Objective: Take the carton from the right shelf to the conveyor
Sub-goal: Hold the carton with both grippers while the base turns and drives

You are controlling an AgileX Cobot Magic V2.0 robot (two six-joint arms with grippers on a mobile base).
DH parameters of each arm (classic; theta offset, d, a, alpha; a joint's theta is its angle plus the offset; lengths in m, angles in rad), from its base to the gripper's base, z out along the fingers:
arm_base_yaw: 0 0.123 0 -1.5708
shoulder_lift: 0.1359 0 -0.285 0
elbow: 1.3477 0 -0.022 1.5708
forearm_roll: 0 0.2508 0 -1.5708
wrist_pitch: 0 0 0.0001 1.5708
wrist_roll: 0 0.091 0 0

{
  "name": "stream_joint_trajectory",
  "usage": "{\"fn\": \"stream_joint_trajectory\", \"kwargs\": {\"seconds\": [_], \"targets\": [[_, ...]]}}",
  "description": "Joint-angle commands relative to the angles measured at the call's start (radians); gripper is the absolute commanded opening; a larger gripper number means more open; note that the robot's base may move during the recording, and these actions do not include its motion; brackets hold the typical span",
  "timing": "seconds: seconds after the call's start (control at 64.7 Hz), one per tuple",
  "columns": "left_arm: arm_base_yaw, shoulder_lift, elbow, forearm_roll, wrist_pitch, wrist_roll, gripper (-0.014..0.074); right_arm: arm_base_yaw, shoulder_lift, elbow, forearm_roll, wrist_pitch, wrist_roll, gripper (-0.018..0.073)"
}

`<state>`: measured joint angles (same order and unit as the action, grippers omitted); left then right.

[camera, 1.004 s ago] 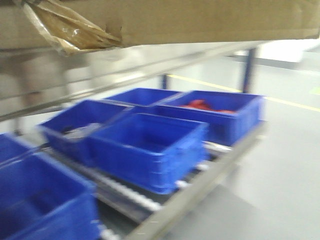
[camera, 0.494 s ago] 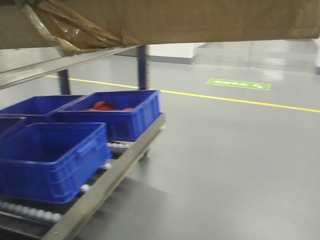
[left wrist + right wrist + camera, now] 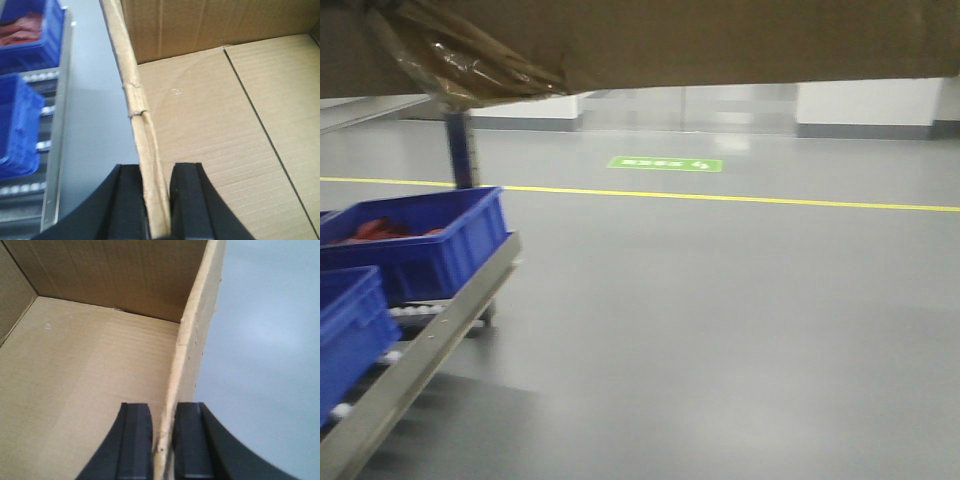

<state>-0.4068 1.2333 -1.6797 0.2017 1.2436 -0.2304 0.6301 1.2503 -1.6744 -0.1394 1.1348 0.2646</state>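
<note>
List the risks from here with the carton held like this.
1. The left pincer and right pincer each pinch only a thin wall of the carton. The left wall is already creased, so it may buckle or slip.
2. The carton hides the top of the front view, and the conveyor is not in sight, so placement could be misjudged.
3. The blue bins sit near on the left, and a swing might clip them.

you face a glossy grey floor crossed by a yellow line, green marking beyond, white wall behind; blue bins on a rack at left.
</note>
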Motion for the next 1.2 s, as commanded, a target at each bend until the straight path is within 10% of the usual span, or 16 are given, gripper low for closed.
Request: {"fn": "stream_joint_trajectory", "kwargs": {"seconds": [0.0, 1.189], "targets": [[-0.007, -0.009, 0.000, 0.010, -0.023, 0.012, -0.0017, 0.000, -0.018, -0.006, -0.022, -0.051, -0.020, -0.0069], [-0.007, -0.009, 0.000, 0.012, -0.023, 0.012, -0.0017, 0.000, -0.018, -0.006, -0.022, -0.051, -0.020, -0.0069]]}}
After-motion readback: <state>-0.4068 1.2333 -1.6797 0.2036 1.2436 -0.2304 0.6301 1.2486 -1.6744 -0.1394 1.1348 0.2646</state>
